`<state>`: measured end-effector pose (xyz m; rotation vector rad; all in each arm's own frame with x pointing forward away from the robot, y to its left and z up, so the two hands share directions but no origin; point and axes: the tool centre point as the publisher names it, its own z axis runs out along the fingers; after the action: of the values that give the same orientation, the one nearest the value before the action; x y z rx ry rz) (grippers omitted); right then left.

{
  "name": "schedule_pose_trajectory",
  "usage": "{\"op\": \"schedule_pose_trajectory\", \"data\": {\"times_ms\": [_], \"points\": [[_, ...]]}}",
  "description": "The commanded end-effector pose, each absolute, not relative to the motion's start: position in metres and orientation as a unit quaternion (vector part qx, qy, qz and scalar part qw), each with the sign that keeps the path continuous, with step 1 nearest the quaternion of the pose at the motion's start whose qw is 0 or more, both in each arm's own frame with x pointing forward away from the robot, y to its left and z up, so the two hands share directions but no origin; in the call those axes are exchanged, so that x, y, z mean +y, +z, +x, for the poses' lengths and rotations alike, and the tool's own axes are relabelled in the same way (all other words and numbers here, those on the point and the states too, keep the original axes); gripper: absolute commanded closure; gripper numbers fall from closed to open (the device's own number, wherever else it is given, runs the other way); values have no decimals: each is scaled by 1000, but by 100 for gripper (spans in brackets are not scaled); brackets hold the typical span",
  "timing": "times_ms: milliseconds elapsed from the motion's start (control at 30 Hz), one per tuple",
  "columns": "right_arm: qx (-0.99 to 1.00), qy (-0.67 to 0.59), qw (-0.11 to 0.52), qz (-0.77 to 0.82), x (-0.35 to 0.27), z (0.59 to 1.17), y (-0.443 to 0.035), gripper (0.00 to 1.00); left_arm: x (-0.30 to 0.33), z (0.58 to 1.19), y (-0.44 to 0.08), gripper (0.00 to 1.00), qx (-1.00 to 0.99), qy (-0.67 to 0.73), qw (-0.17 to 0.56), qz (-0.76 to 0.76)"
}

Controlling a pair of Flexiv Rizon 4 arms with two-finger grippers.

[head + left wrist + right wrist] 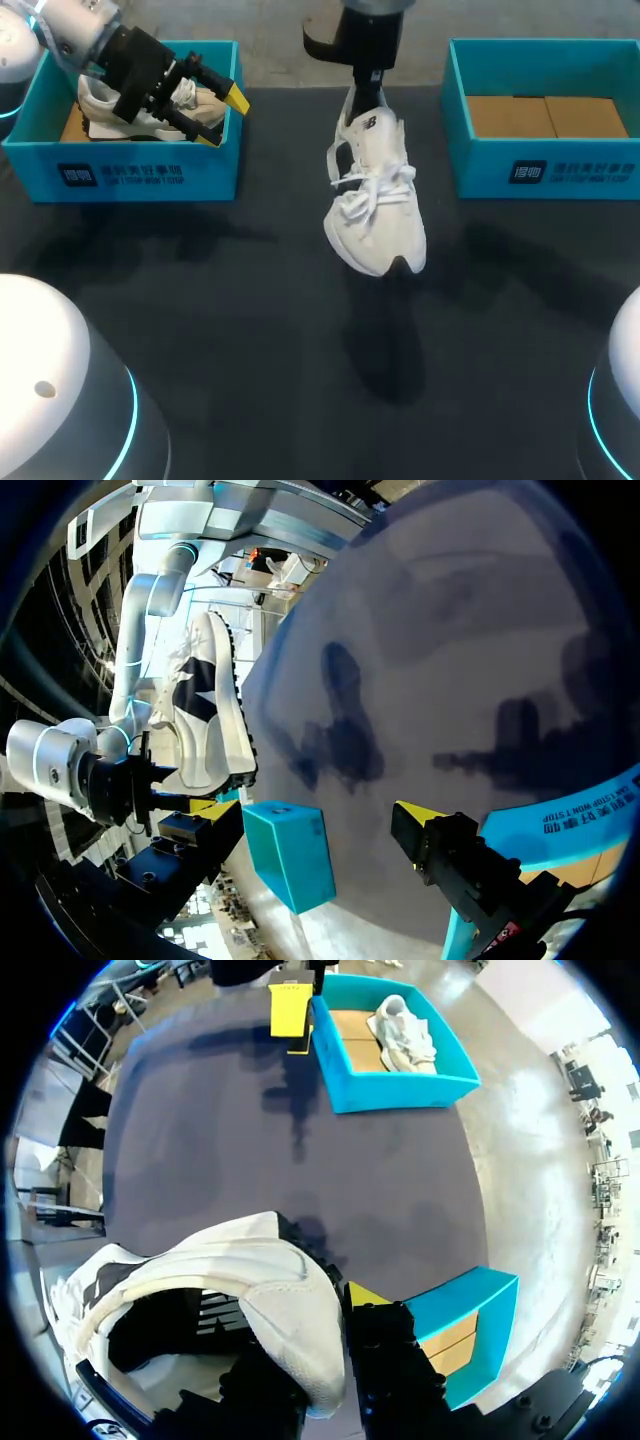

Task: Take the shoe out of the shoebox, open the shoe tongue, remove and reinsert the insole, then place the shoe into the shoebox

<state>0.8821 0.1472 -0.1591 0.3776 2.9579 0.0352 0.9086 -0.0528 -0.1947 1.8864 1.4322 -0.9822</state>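
A: Where's the shoe (pixel 375 200)?
B: It hangs toe-down above the table (pixel 250 330), midway across, toward the far edge. The right gripper (pixel 367 90) is clamped on its heel collar, one finger inside, one outside.
A: Left side?
B: The left gripper (pixel 222 118) has its fingers spread and holds nothing. It sits above the left shoebox (pixel 150 175) at the far left corner, and a second shoe (pixel 100 105) lies inside. The right shoebox (pixel 545 170) is at the far right corner.

The right tool (pixel 368 98) holds the white shoe (pixel 380 200) by its heel over the table (pixel 230 330).
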Motion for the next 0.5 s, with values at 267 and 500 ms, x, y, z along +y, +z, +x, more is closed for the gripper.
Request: {"op": "schedule_pose_trajectory", "data": {"times_ms": [267,500], "points": [[988,11,83,131,138,883,-157,100,-53,908,-194,0,536,-365,284,706],[984,0,100,149,79,906,-141,100,-53,908,-194,0,536,-365,284,706]]}}
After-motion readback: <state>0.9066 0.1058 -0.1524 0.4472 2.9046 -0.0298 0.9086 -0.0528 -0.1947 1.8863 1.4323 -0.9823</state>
